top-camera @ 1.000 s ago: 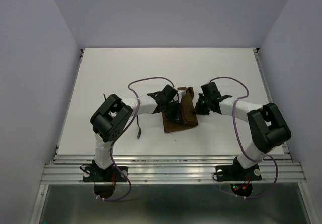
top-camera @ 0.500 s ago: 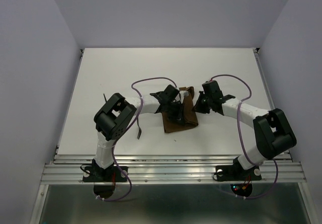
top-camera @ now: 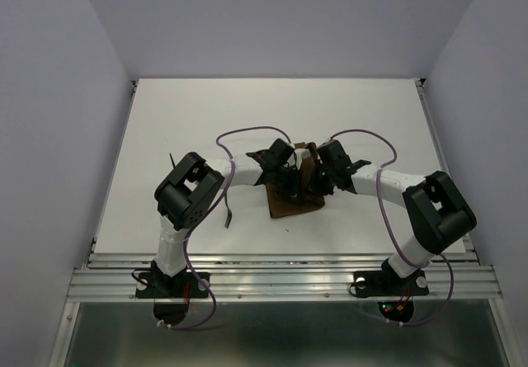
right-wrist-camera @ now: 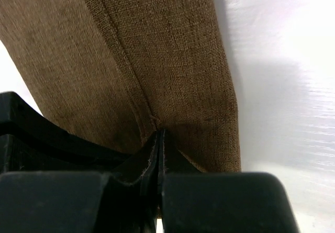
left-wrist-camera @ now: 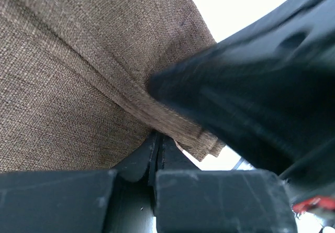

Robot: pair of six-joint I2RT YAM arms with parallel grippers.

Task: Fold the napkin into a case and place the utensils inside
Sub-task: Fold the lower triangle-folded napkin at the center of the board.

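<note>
The dark brown napkin (top-camera: 289, 206) lies folded mid-table. It fills the left wrist view (left-wrist-camera: 78, 86) and the right wrist view (right-wrist-camera: 157, 44). My left gripper (top-camera: 290, 179) is shut on a fold at the napkin's edge (left-wrist-camera: 158, 136). My right gripper (top-camera: 318, 179) is shut, its tips (right-wrist-camera: 159, 132) pushed against a crease on the cloth's right side. One thin dark utensil (top-camera: 227, 210) lies on the table left of the napkin, beside the left arm. Another thin dark piece (top-camera: 172, 159) lies further left.
The white table (top-camera: 206, 111) has a raised rail on the left (top-camera: 115, 169) and on the right (top-camera: 441, 136). Purple cables (top-camera: 247, 132) loop above both wrists. The right gripper's black body (left-wrist-camera: 251, 97) looms close in the left wrist view.
My right gripper has moved left from beside the napkin onto its right side, next to the left gripper. The left gripper has barely moved.
</note>
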